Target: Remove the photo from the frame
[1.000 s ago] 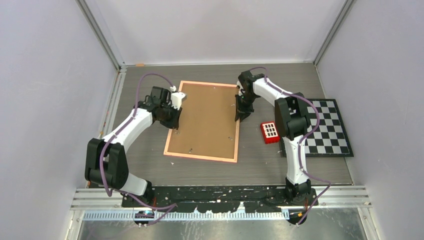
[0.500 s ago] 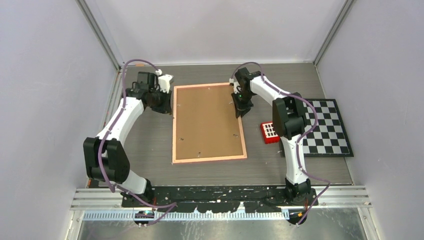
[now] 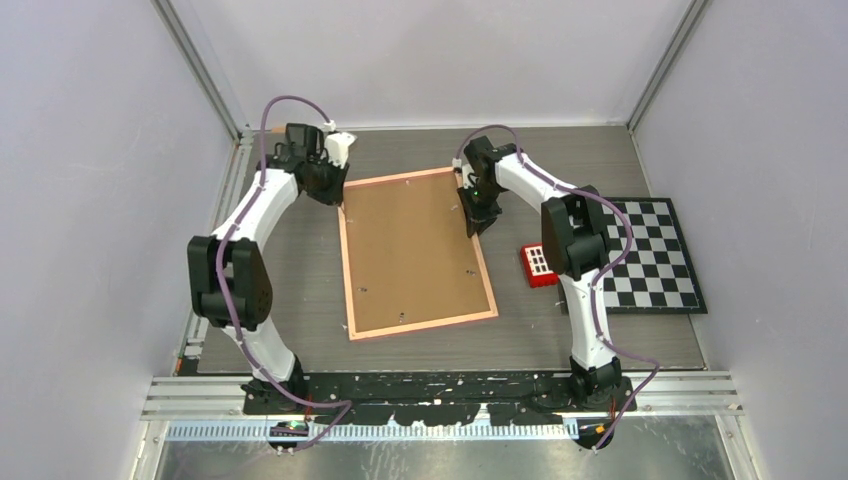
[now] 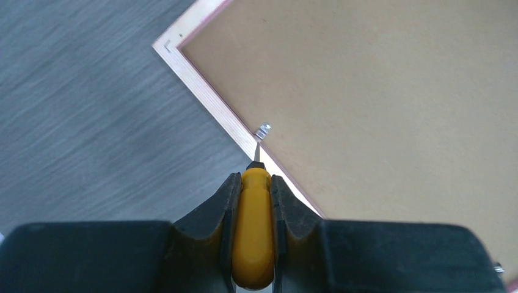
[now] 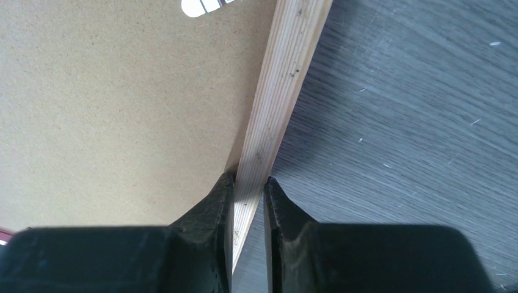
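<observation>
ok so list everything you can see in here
frame: one, pink border, brown back up, mid table
clips: several, metal, on the frame's back
photo: none showing, frame lies face down
tool: one, yellow handle, tip pointing at a clip near the frame's far left corner
block: one, red with white squares, right of the frame
checkerboard: one, black and white, right side of the table
table: one, grey
left gripper: one, black, shut on the tool
right gripper: one, black, shut on the frame's right border
</observation>
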### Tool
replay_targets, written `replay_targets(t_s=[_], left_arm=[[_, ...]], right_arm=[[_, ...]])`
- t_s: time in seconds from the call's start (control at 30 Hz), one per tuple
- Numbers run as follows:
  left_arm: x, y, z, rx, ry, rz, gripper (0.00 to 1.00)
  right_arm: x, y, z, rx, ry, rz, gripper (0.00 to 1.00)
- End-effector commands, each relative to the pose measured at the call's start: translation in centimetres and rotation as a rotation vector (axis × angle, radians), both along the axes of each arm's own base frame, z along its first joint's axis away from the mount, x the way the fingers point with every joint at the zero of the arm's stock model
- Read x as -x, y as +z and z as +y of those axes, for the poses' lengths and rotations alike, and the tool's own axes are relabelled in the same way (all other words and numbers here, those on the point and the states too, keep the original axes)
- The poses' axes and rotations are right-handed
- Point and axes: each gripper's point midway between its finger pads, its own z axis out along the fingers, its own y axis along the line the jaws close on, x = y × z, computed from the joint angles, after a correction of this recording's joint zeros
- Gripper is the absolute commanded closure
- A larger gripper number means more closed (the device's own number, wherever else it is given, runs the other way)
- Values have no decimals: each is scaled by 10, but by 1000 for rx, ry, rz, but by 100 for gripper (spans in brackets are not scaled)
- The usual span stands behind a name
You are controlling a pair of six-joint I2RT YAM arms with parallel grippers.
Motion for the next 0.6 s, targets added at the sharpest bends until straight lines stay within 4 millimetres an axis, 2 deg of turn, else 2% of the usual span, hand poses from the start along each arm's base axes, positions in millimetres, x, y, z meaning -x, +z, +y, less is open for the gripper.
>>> replay_targets(t_s=[0.0, 0.2, 0.57], left_arm=[[-32, 13, 7, -68, -19, -104, 97], [-43, 0, 4, -78, -41, -96, 100], [-40, -17, -8, -60, -66, -55, 100]], right_arm=[[0, -6, 8, -16, 7, -16, 99], [3, -7, 8, -17, -21, -12, 99], [7, -11, 6, -10, -53, 0, 99]])
